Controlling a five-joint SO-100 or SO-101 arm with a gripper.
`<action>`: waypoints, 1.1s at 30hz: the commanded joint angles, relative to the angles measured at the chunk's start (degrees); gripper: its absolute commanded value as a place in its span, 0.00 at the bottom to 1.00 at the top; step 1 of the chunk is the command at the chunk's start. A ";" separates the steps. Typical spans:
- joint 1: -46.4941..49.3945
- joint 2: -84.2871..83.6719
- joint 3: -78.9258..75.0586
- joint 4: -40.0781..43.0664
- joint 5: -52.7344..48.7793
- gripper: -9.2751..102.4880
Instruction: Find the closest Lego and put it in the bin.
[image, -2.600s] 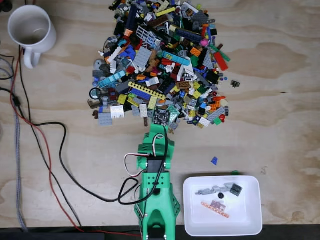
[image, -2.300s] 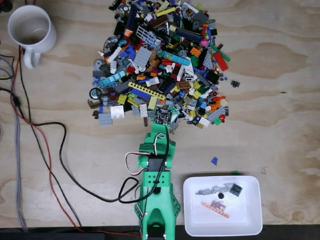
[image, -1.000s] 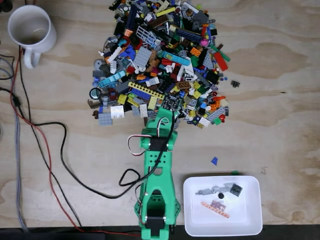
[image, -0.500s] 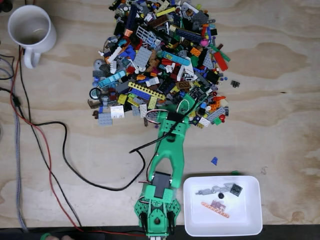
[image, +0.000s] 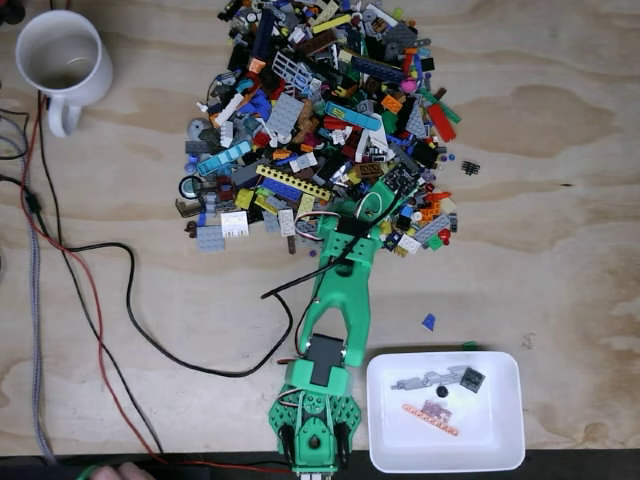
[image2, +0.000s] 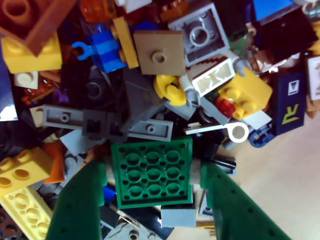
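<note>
Closest to where I stand, the white bin (image: 445, 410) sits on the tabletop (image: 560, 220) just right of the arm's base, with a few grey and pink pieces lying in it. A small blue piece (image: 428, 321) lies alone on the wood just beyond the bin's far rim.

From the base the green arm stretches away toward the Lego pile (image: 320, 120), and its claw (image: 385, 195) is down in the near edge of the heap. In the wrist view the claw (image2: 152, 182) has a finger on each side of a dark green square plate (image2: 152, 172), turned underside up so its round sockets show; both fingers look pressed against the plate's edges. I judge the claw closed on that plate, which lies among the grey, yellow and black bricks at the pile's fringe.

This looks like the grasp step, with the carry not yet begun. The next move calls for a clean lift so that neighbouring bricks fall away, then a swing back to the right over the bin before letting go.

Farther off, a white mug (image: 62, 62) stands at the far left corner.
</note>
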 joint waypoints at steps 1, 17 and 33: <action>-1.05 0.53 -3.52 -0.62 0.44 0.21; 2.37 15.56 -17.93 21.36 -4.13 0.21; 46.49 50.63 -2.02 36.30 -28.39 0.23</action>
